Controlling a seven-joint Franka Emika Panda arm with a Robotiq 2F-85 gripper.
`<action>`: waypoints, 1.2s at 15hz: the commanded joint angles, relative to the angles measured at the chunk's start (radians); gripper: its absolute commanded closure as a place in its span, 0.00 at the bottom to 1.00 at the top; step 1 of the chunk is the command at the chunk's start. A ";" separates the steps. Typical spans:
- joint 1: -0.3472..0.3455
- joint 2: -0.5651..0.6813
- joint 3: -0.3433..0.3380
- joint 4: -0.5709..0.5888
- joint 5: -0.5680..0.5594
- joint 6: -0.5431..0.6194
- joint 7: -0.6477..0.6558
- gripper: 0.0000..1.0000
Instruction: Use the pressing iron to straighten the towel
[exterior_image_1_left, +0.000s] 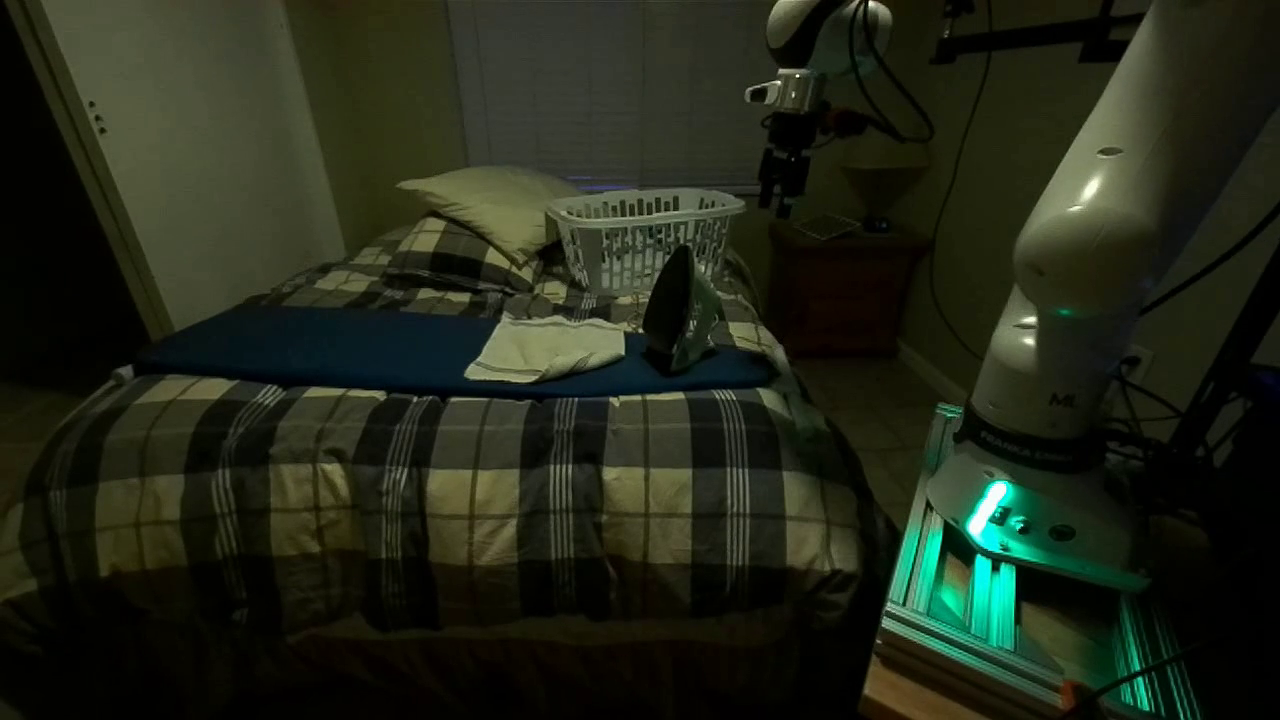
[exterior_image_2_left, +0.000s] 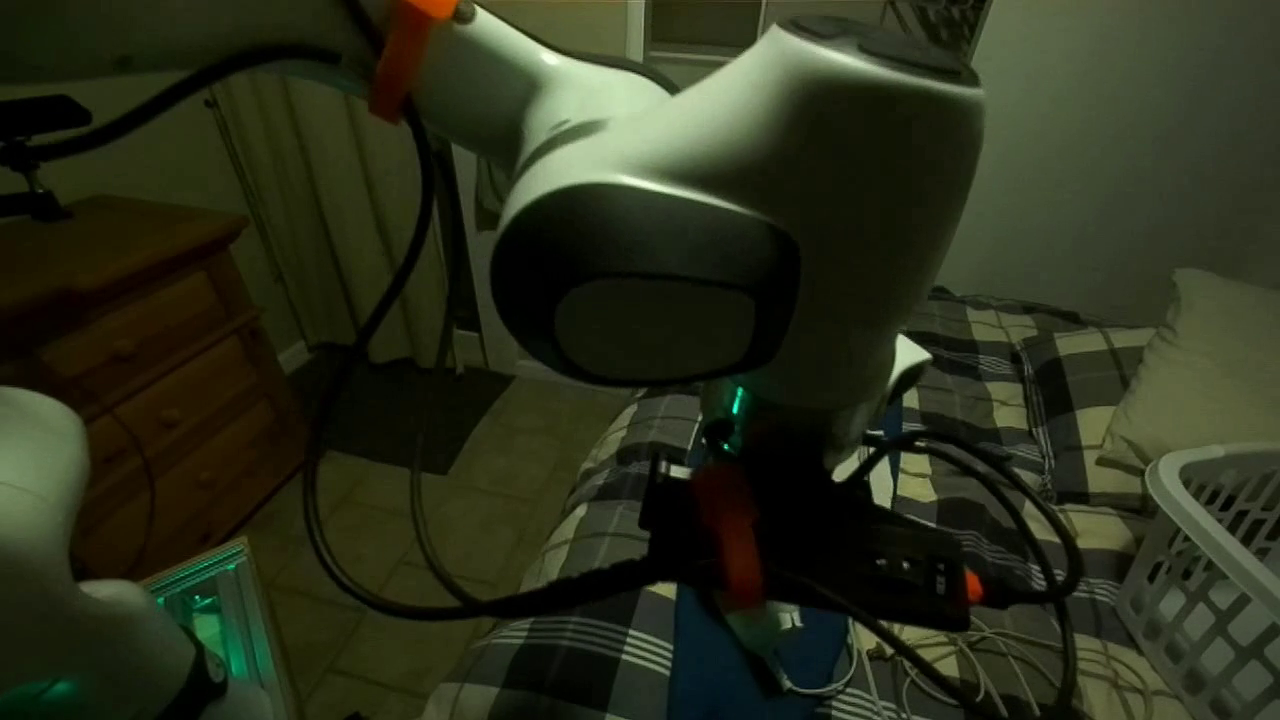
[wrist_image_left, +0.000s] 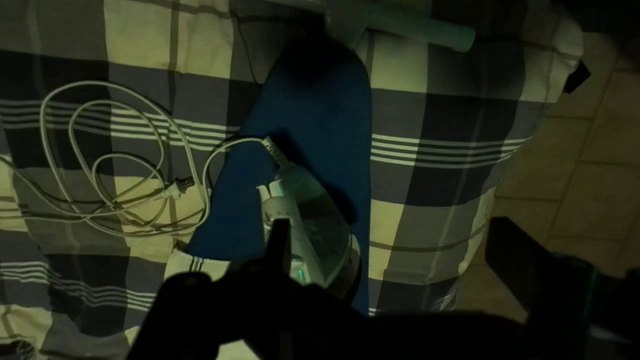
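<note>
Hanging fingertips-down from the end of the white arm (exterior_image_1_left: 1090, 225), the gripper (exterior_image_1_left: 780, 200) is held in mid-air, near vertical, well apart from the plaid bedspread (exterior_image_1_left: 500, 480). In an exterior view the lower arm climbs from its base (exterior_image_1_left: 1090, 500), tilted, and runs out at the top edge; the base light (exterior_image_1_left: 988, 508) shows green. In an exterior view the forearm (exterior_image_2_left: 480, 80) slants in from the upper left and the wrist joint (exterior_image_2_left: 650, 290) fills the centre, hiding the fingers (wrist_image_left: 512, 262); the wrist view finds these spread wide, a broad gap between them. Black cables (exterior_image_2_left: 560, 598) hang in loops from the wrist section in both exterior views. The pressing iron (exterior_image_1_left: 685, 310) stands on its heel, nose up, on the blue ironing board (exterior_image_1_left: 320, 345), well below the gripper; in the wrist view one finger overlaps the handle (wrist_image_left: 277, 202) by line of sight. Its cord (wrist_image_left: 245, 139) leads off the board into loose loops on the bedspread, the plug (wrist_image_left: 172, 191) lying among them. The towel (exterior_image_1_left: 545, 348) lies rumpled on the same board, just beside the iron and apart from it, a strip of blue showing between; a fold shows at its iron-side end. In both exterior views the laundry basket (exterior_image_1_left: 650, 219) stands upright on the bedspread, near the pillow (exterior_image_1_left: 490, 205).
</note>
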 joint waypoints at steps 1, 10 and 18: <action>-0.019 0.088 0.008 0.013 0.150 0.104 -0.208 0.00; -0.104 0.336 0.116 0.139 0.387 0.068 -0.458 0.00; -0.227 0.479 0.214 0.229 0.390 0.085 -0.519 0.00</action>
